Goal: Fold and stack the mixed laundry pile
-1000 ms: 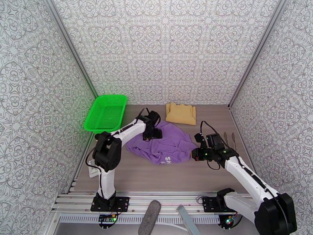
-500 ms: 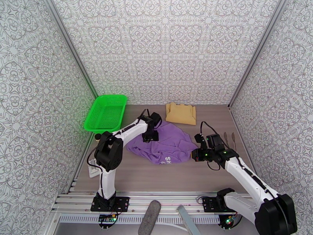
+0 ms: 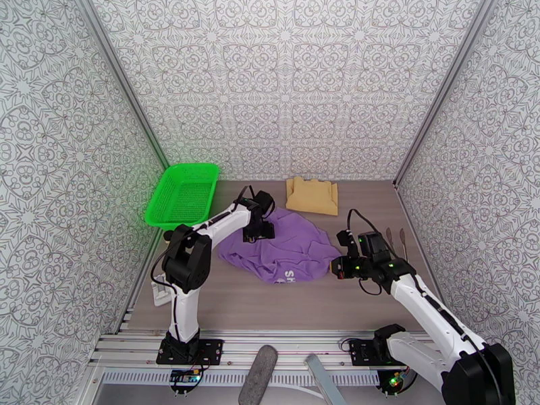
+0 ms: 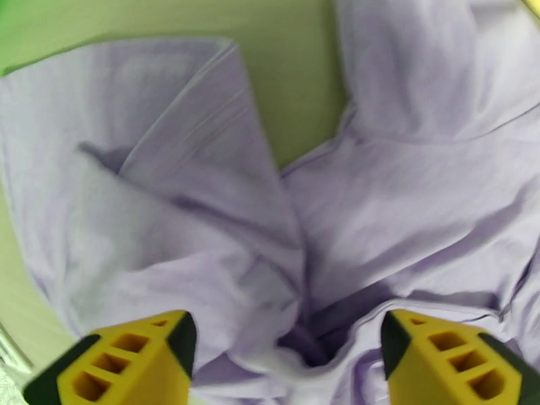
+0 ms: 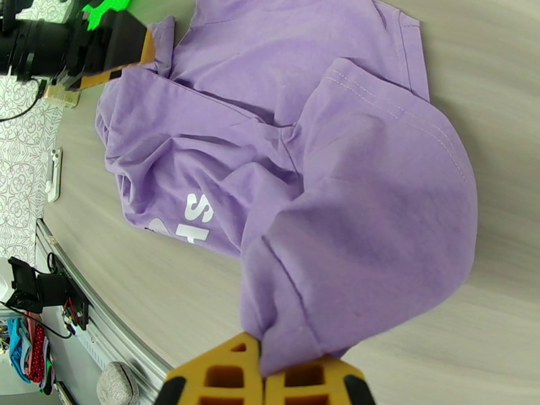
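Two arms were seen from above: the left was stretched forward, its left gripper (image 3: 262,229) lowered onto the far left edge of the purple T-shirt (image 3: 290,248), which was spread mid-table. The mustard-tan garment (image 3: 312,195) was laid flat just behind it. The right gripper (image 3: 335,266) was held low at the shirt's right corner.

At the left wrist, the jaws were parted over bunched purple cloth.

At the right wrist, the jaws were clamped on a fold of the shirt.

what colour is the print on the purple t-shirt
White lettering on the purple T-shirt; it shows best in the right wrist view.
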You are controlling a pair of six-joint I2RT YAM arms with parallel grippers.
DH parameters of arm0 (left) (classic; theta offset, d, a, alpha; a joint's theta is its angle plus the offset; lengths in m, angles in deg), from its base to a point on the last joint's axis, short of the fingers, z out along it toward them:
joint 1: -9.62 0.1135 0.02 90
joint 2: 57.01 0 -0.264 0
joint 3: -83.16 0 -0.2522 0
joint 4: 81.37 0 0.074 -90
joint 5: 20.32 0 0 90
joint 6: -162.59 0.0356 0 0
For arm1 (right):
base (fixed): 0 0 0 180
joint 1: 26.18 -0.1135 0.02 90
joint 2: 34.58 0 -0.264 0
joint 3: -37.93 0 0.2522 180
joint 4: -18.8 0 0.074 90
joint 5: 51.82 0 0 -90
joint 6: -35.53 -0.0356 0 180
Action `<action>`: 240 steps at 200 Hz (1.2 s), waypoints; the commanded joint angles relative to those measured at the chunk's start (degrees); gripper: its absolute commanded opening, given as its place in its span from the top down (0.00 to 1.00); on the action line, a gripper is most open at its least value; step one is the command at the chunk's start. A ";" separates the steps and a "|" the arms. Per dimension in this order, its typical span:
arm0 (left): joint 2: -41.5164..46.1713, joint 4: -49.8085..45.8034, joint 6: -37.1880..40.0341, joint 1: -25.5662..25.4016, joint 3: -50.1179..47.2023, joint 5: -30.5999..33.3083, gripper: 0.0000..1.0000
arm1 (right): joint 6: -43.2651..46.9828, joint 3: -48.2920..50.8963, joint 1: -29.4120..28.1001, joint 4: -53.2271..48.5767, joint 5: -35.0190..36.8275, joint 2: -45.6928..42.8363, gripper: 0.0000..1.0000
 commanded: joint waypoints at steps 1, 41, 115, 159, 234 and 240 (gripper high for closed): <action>0.33 5.67 -2.00 1.53 -2.01 -3.82 0.37 | -0.41 -0.87 -0.50 -1.12 -0.46 -0.87 1.00; -0.80 3.83 -1.23 1.05 -1.84 -3.84 0.49 | -0.38 -0.79 -0.51 -1.47 -0.26 -1.39 1.00; 9.40 1.95 -1.00 2.64 -7.80 -0.90 1.00 | -0.62 -4.82 -0.49 -5.84 4.87 -4.25 1.00; 26.61 -15.15 2.56 3.31 5.15 8.89 1.00 | 3.43 -22.39 -0.49 -19.93 15.76 -8.85 1.00; 25.22 -32.19 11.28 11.27 38.92 8.96 1.00 | 16.69 -63.60 -0.10 -29.07 35.47 6.96 1.00; 23.49 -32.21 12.14 12.14 41.63 8.23 1.00 | 18.24 -66.72 0.01 -28.65 36.44 9.58 1.00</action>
